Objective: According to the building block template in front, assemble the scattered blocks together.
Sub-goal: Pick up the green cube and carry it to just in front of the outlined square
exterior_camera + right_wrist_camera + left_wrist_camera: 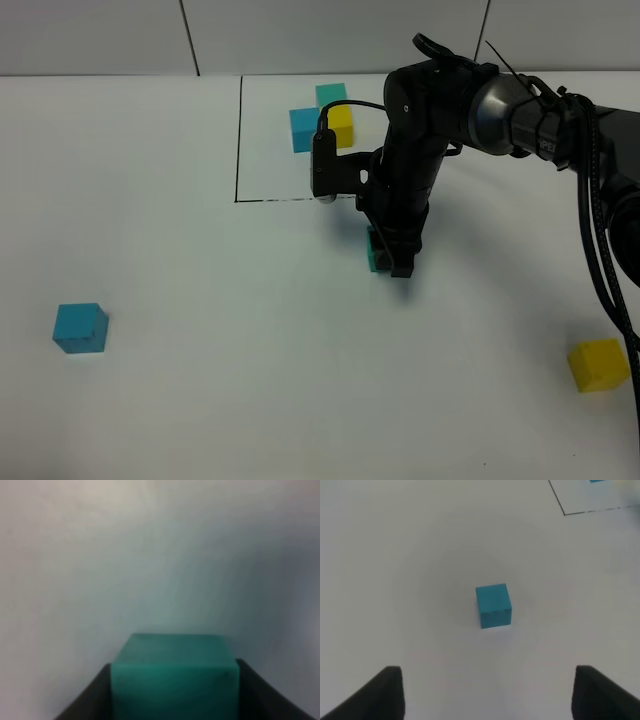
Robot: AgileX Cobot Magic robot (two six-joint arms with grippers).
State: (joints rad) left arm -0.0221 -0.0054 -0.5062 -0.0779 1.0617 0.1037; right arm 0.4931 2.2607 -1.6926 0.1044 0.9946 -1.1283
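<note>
The building block template (322,118), a blue, yellow and teal-green cluster, lies at the back inside a thin black frame. Just in front of that frame, my right gripper (390,258) points down at the table, shut on the teal-green cube (373,250). The right wrist view shows this cube (174,665) filling the gap between both fingers (92,700). A sky-blue cube (80,327) sits alone at the front left. The left wrist view looks down on it (493,605), with my left gripper (495,692) open and held back from it. A yellow cube (598,364) rests at the front right.
The white table (220,380) ends at a grey wall behind the template. The right arm's black cable (600,250) hangs along the right side. A corner of the black frame line (565,513) shows in the left wrist view.
</note>
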